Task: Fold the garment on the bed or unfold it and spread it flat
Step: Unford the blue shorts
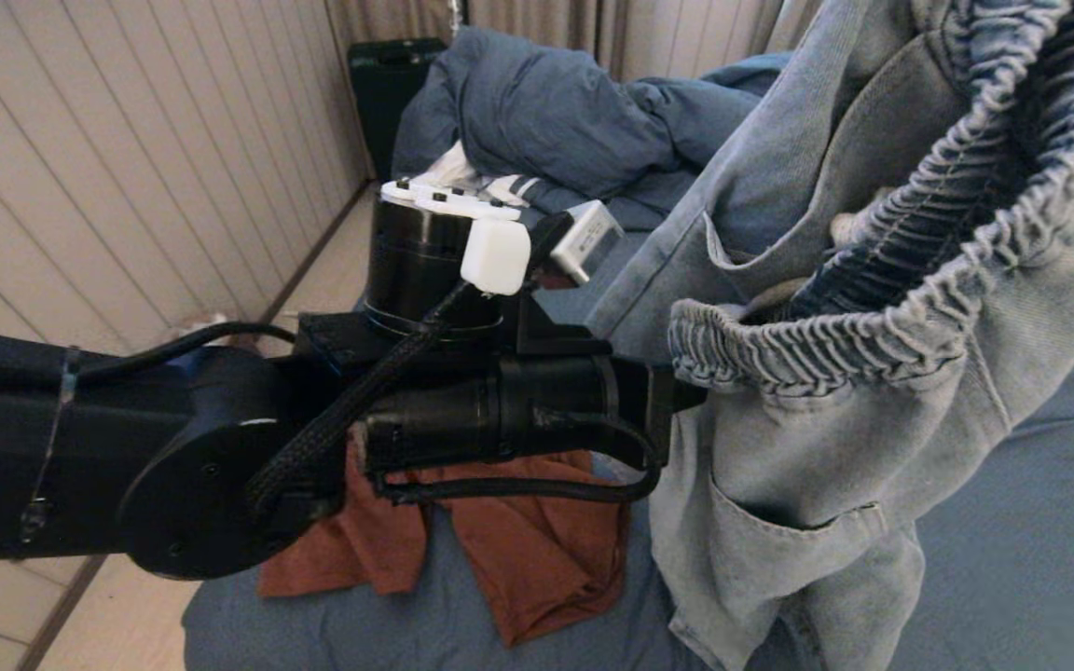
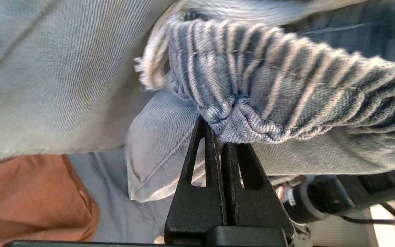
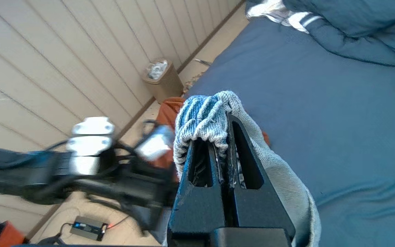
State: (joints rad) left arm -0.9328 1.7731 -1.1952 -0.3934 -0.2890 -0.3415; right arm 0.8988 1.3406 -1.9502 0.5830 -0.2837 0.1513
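The garment (image 1: 826, 447) is pale denim with a gathered elastic waistband (image 1: 873, 308) and pockets. It hangs in the air over the bed (image 1: 1012, 559), which has a slate-blue sheet. My left gripper (image 2: 218, 133) is shut on one end of the waistband (image 2: 252, 103); in the head view its tips (image 1: 681, 391) sit under that band's left end. My right gripper (image 3: 223, 133) is shut on another bunched part of the waistband (image 3: 201, 116), above the bed (image 3: 321, 103) and outside the head view. The garment's lower part drapes down towards the sheet.
A rust-orange cloth (image 1: 537, 550) lies crumpled on the bed under my left arm (image 1: 220, 447). A bunched blue duvet (image 1: 556, 112) and a white striped cloth (image 3: 286, 15) lie at the far end. A waste bin (image 3: 161, 79) and a power brick (image 3: 87, 228) are on the floor by the wall.
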